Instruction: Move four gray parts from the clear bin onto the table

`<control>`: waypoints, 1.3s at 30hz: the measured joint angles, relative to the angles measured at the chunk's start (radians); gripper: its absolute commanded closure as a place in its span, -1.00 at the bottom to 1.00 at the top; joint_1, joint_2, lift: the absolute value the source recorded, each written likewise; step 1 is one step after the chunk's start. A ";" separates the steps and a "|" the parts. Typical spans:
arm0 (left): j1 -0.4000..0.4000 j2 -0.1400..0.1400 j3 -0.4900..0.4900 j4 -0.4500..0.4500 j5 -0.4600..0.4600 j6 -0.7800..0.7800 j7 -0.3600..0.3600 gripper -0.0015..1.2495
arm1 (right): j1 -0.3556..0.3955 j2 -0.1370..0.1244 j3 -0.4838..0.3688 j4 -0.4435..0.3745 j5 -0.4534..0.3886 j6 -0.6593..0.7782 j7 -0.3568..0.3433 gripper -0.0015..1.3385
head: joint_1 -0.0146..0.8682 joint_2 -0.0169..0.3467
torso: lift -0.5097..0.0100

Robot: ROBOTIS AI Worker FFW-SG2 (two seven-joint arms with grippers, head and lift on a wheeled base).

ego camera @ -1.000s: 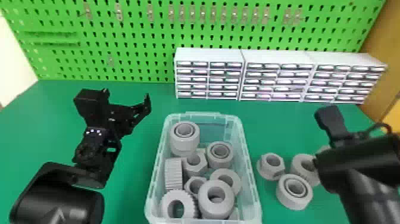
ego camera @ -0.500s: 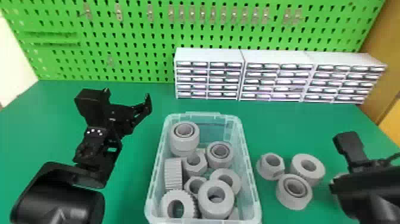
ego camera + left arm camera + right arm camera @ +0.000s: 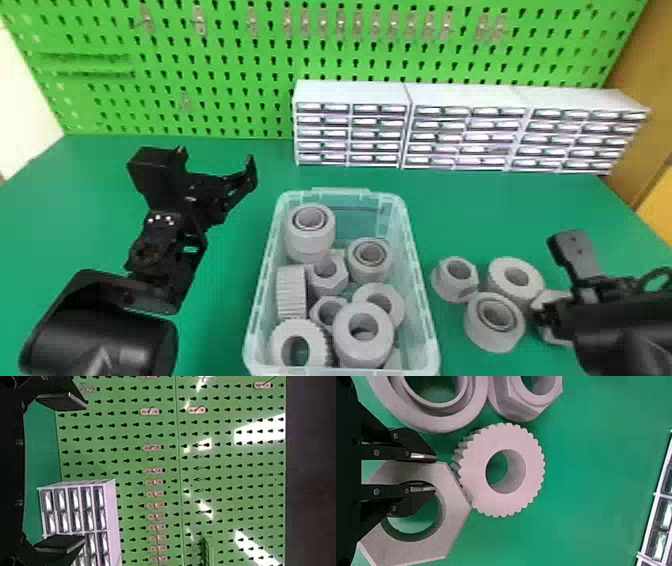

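My left gripper [image 3: 217, 157] is parked left of the clear bin [image 3: 424, 300], above the table; in the left wrist view its gripper [image 3: 84, 472] stands wide open, nothing between the fingers. Several gray parts fill the bin, including a large ring [image 3: 345, 345] and a ribbed one [image 3: 291, 292]. Right of the bin my right gripper [image 3: 547, 309] holds a gray hex part [image 3: 554, 338]. In the right wrist view the gripper [image 3: 435, 473] is shut on the wall of this hex part [image 3: 455, 516], one finger inside its hole. Whether it touches the table, I cannot tell.
Beside the held part stand a toothed ring [image 3: 532, 280], a round part [image 3: 472, 322] and a nut [image 3: 445, 295] on the green table [image 3: 505, 215]. White drawer cabinets [image 3: 355, 92] line the back, before a green pegboard [image 3: 225, 100].
With the hex part in it, my right gripper has swung out to the right and toward the near edge, then back left, beside the other table parts. The left arm has kept still.
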 measured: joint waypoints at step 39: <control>0.000 -0.004 -0.002 0.000 0.002 0.001 0.000 -0.82 | -0.020 0.017 -0.004 -0.065 -0.028 -0.055 0.000 -0.24 | 0.57 -0.72 | 0.77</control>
